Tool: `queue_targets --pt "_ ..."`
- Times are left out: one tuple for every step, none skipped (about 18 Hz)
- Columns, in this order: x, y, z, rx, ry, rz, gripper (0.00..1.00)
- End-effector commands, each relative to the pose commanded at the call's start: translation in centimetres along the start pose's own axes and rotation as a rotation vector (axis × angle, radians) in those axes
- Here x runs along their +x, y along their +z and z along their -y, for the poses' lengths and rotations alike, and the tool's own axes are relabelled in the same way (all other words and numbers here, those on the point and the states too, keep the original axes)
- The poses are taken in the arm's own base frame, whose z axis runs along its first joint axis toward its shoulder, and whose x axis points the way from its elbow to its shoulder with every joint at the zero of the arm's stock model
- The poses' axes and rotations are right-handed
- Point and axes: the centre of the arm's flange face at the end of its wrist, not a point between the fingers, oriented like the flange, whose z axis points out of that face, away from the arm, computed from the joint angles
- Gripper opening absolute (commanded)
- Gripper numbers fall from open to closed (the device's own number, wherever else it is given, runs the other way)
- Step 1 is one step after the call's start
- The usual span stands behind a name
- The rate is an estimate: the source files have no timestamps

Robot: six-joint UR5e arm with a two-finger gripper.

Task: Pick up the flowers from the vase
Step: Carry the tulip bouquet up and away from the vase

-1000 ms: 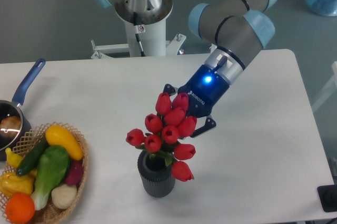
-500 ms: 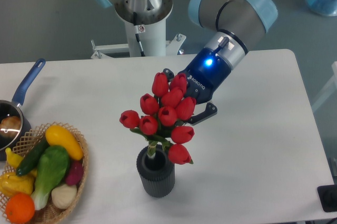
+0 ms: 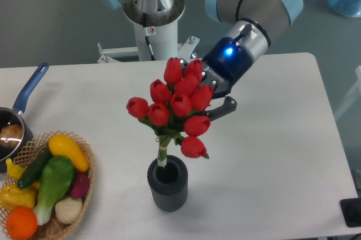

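The flowers sit higher than a moment ago, the tied stems nearly clear of the vase, only the stem ends at its rim. My gripper reaches in from the upper right, tilted down-left, its fingers pinching the bunch behind the blooms. The vase stands upright on the table. Well to the left are a wicker basket of vegetables and a blue-handled saucepan.
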Motion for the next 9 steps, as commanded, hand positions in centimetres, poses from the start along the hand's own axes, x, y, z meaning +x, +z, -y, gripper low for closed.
queue_targets --pt "0.0 -0.2 0.1 0.002 -0.002 0.003 0.43" --pt "0.2 -0.2 0.4 0.007 0.001 0.000 0.43" --pt "0.2 -0.3 0.4 0.015 0.001 -0.003 0.43" --pt "0.2 -0.4 0.6 0.024 0.002 -0.005 0.43" --pt "0.2 -0.5 0.6 0.029 0.000 -0.007 0.43" --pt "0.2 -0.9 0.8 0.031 0.004 -0.001 0.43" --pt "0.1 -1.1 0.8 0.030 -0.005 0.004 0.43" --pt "0.0 -1.4 0.7 0.031 -0.013 0.008 0.43" --pt "-0.1 -1.8 0.6 0.030 -0.017 0.016 0.43"
